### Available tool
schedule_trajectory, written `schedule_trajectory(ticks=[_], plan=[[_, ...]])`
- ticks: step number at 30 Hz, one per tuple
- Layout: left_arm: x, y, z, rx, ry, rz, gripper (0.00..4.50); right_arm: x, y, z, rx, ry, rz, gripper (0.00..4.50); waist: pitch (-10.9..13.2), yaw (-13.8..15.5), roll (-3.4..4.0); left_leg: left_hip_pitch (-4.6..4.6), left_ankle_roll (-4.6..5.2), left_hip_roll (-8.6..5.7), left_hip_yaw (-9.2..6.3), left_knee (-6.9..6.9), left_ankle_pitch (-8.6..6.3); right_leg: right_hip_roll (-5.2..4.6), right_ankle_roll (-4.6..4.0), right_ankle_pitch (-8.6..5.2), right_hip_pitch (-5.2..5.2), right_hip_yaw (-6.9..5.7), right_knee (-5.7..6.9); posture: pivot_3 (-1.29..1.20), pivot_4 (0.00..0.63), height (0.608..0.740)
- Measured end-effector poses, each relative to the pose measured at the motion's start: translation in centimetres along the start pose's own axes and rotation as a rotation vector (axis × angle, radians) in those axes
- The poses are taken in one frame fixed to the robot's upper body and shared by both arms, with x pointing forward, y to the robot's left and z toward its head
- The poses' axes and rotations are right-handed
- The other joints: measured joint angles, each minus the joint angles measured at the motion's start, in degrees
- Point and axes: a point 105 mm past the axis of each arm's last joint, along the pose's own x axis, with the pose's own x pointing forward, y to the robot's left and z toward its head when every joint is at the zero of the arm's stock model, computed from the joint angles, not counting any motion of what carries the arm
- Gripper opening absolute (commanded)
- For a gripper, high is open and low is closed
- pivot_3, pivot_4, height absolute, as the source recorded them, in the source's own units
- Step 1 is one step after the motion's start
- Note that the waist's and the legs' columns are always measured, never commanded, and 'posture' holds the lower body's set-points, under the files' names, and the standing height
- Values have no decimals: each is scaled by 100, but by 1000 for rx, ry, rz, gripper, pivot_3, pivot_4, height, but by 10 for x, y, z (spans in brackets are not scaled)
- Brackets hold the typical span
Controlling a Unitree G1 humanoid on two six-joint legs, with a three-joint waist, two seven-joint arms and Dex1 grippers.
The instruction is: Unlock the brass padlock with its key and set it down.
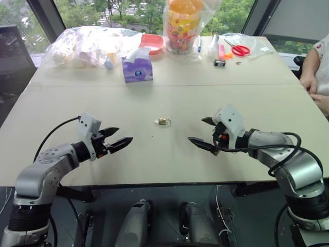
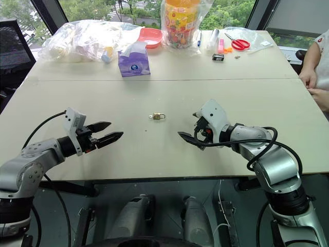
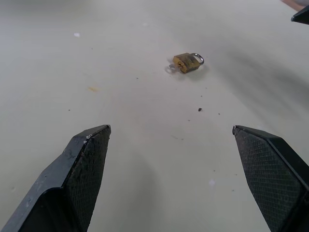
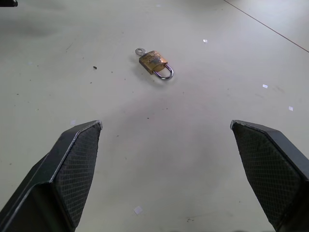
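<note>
I'm at the very start: the padlock [image 1: 163,122] lies flat on the desk [image 1: 169,87], midway between my two arms and well apart from both. The key [image 4: 140,50] sits at the body's end opposite the shackle; its bow sticks out there, and I judge it is already in the keyhole, though I can't be certain.

My left pincer [image 1: 116,138] hovers over the desk with its fingers spread wide, holding nothing. My right pincer [image 1: 203,133] is the same, wide and empty, pointing in toward the lock.

Next I'd bring one pincer in to pin the brass body and the other to pinch the key's bow. Both are tiny against my fingers, so the approach must be slow and low, or I'll just shove the lock across the desk.
</note>
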Motion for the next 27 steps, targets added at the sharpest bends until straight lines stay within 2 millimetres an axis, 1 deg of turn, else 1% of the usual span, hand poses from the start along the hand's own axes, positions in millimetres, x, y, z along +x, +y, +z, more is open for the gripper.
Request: schedule_trajectory(ticks=[5, 13, 16, 19, 22, 24, 27], plan=[[3, -1, 5, 0, -20, -4, 4209, 2, 0, -1, -4, 5, 2, 4500, 0, 1, -1, 3, 1, 0, 0, 3, 0, 2, 0, 0, 3, 0, 4, 0, 150, 740], [6, -2, 3, 0, -12, -6, 4209, 3, -2, 0, -15, 4, -6, 4500, 0, 1, -1, 6, 1, 0, 2, 6, 1, 11, 1, 1, 4, 1, 11, 0, 150, 740], [6, -1, 4, 24, 5, -2, 4209, 7, -3, 1, -35, 13, 1, 4500, -1, -3, -1, 11, 1, 0, 2, 7, 2, 12, 0, 0, 6, 1, 13, 0, 150, 740], [1, 5, 13, 104, 45, -3, 4209, 22, -4, 1, -76, 55, 40, 4500, -1, -23, -1, 18, -1, 3, 10, 9, 3, 17, -1, 0, 4, 0, 22, 0, 150, 740], [-11, 13, 16, 250, 177, -17, 4209, 42, -6, 5, -113, 81, 94, 4500, -1, -55, -1, 20, -2, 7, 19, 6, 4, 20, -6, 3, -2, 3, 26, 0, 150, 740], [-15, 11, 17, 269, 211, -60, 4209, 53, -5, 6, -128, 94, 136, 4500, -2, -52, 1, 18, -2, 7, 22, 3, 4, 19, -5, 2, -5, 6, 25, 0, 150, 740], [-18, 2, 21, 247, 219, -139, 4209, 74, -2, 13, -175, 96, 215, 4500, -1, -38, 1, 11, -2, 7, 21, 3, 4, 20, -2, 3, -8, 6, 24, 0, 150, 740]])
